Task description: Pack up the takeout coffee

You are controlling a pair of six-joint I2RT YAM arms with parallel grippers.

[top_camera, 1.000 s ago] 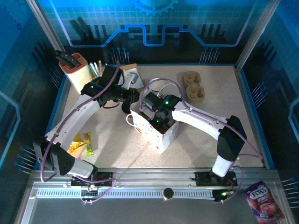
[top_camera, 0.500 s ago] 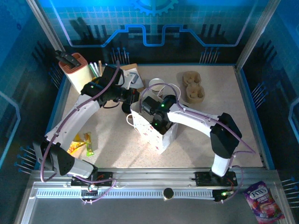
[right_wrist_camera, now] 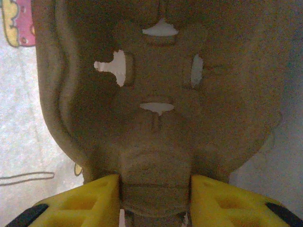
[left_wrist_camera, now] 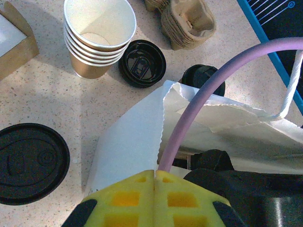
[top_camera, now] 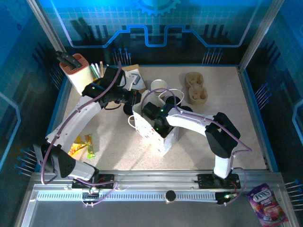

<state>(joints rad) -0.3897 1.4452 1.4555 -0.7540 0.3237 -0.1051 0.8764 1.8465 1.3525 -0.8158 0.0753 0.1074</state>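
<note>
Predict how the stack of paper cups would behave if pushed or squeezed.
The stack of paper cups looks empty, so probably light and easy to slide. Upright on a narrow base, it may tip if pushed high. Its open paper walls would likely dent when squeezed.

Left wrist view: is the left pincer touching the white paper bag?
Touching. Left wrist view: the left pincer is shut, and the white paper bag's cut edge runs into the seam between its fingers.

Between the yellow plastic right fingers (right_wrist_camera: 90, 201), the pulp carrier (right_wrist_camera: 156, 142) looks matt, fibrous and rough. Just ahead of the left fingers (left_wrist_camera: 125, 201), the paper bag (left_wrist_camera: 132, 142) is smooth, matt white. Beyond it the paper cups (left_wrist_camera: 97, 52) are smooth with a faint sheen inside, their lids (left_wrist_camera: 142, 63) are glossy black plastic, and the table (left_wrist_camera: 52, 94) is speckled and stone-like.
</note>
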